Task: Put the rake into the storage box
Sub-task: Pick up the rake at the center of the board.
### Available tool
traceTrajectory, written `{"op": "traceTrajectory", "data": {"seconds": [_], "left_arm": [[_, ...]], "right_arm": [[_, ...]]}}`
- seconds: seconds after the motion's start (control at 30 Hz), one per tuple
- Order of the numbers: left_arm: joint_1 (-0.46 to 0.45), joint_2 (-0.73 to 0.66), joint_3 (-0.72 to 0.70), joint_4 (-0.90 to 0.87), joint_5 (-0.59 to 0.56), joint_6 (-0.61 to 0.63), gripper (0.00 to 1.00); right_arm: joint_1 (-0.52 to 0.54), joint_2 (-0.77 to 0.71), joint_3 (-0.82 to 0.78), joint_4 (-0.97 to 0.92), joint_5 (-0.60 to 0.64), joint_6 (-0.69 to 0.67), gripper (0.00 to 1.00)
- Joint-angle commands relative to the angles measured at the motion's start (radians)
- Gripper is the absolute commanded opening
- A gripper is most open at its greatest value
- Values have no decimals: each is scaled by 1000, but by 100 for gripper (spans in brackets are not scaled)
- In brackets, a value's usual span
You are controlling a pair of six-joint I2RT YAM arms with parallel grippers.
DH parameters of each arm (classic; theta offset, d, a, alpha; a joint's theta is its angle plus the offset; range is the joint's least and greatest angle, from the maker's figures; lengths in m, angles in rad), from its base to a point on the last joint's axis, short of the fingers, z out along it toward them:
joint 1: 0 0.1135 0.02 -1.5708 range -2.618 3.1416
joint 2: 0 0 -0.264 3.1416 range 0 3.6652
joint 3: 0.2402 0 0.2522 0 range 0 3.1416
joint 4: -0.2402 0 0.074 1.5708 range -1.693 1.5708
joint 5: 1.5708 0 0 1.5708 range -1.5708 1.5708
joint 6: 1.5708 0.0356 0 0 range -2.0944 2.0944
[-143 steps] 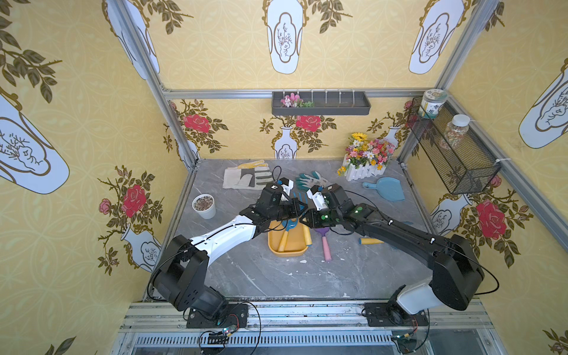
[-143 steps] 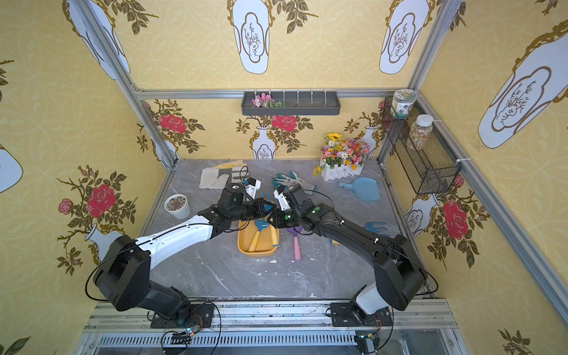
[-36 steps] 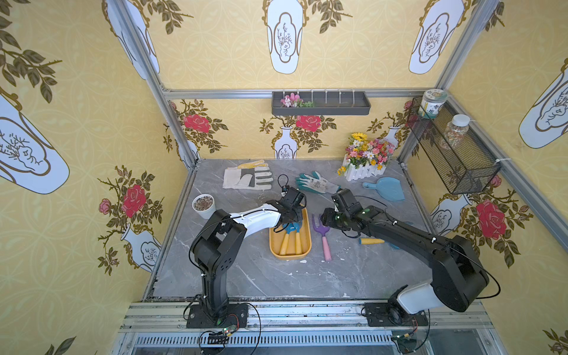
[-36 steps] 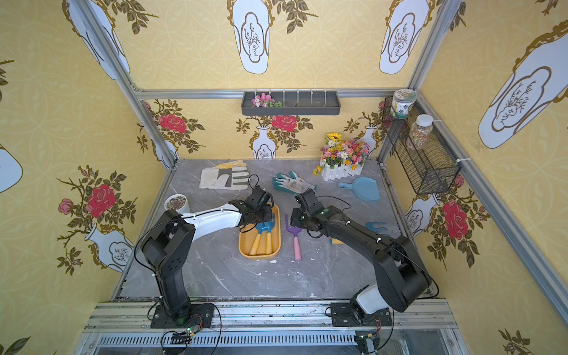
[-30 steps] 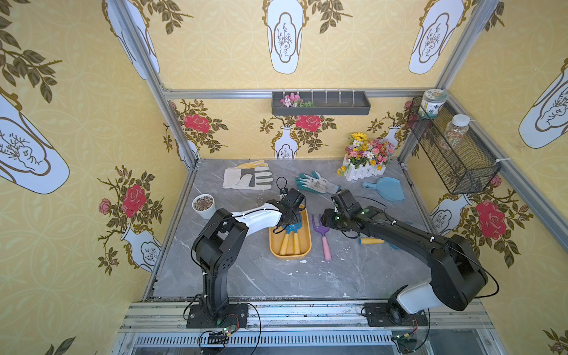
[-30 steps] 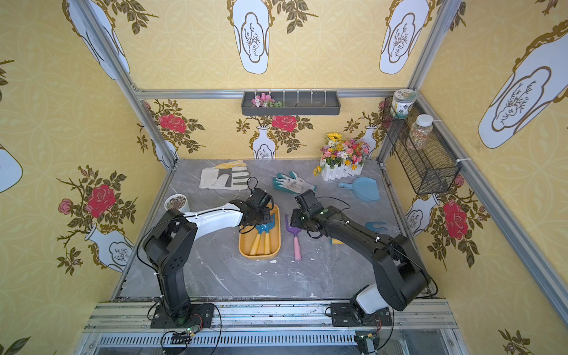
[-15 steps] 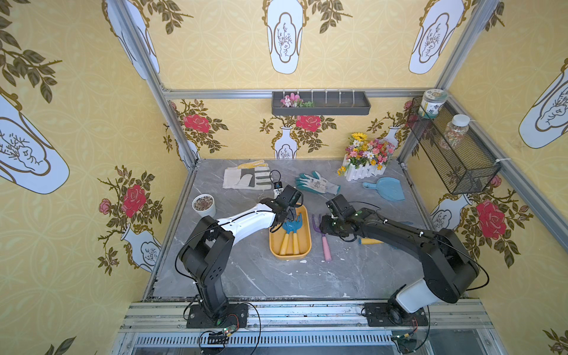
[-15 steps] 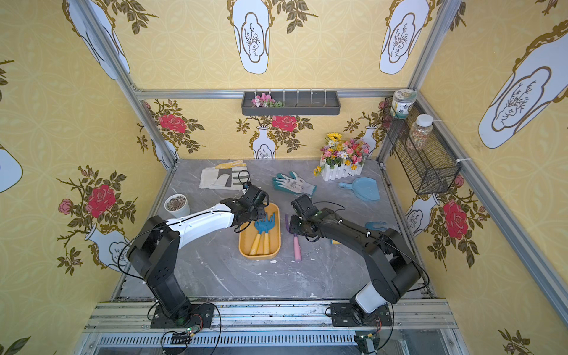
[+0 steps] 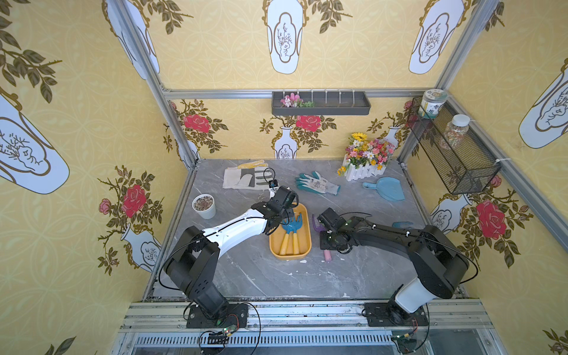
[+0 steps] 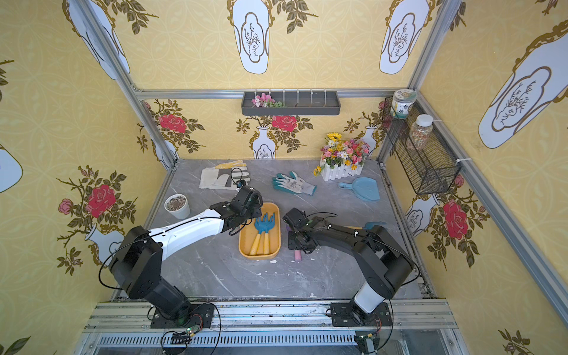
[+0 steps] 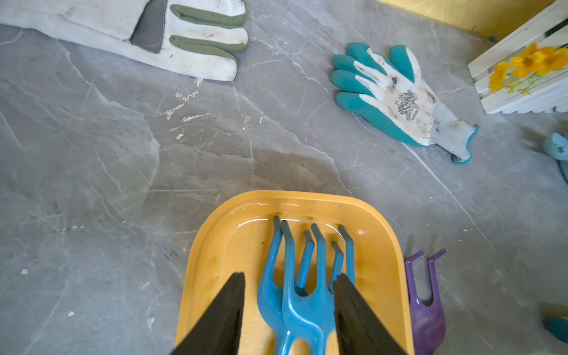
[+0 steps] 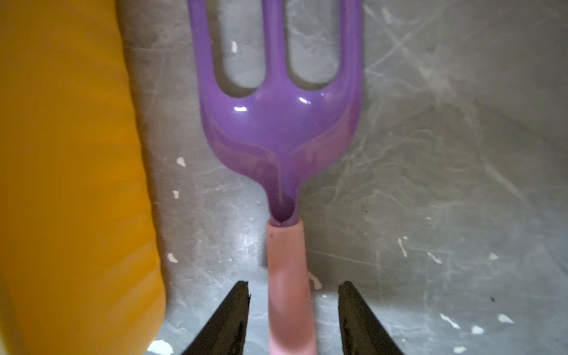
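Half the purple rake (image 9: 314, 223) — hidden under the right arm (image 9: 384, 233).

Bright, even light fills both top views; straight lines bow toward the edges. Around the right gripper (image 12: 293, 289) it is dimmer: the storage box (image 12: 67, 159) beside its fingers (image 12: 230, 319) blurs, glare spots dot the rake (image 12: 278, 123) beyond them.

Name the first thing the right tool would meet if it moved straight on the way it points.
Probably the rake: its pink handle lies between the right tool's open jaws, touching neither. Depth is unclear.
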Motion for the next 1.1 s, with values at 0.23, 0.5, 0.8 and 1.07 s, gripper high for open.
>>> {"op": "traceTrajectory", "data": {"seconds": [0.23, 0.5, 0.8, 1.07], "left_arm": [[10, -93, -49, 113, 106, 23, 59], [42, -139, -114, 195, 251, 21, 63], [61, -168, -160, 335, 489, 41, 68], [105, -134, -170, 485, 781, 50, 65]], "right_arm": [[5, 65, -25, 56, -1, 12, 29], [-64, 7, -20, 86, -96, -5, 0], [-227, -168, -45, 419, -600, 30, 0], [-239, -135, -60, 827, -830, 212, 0]]}}
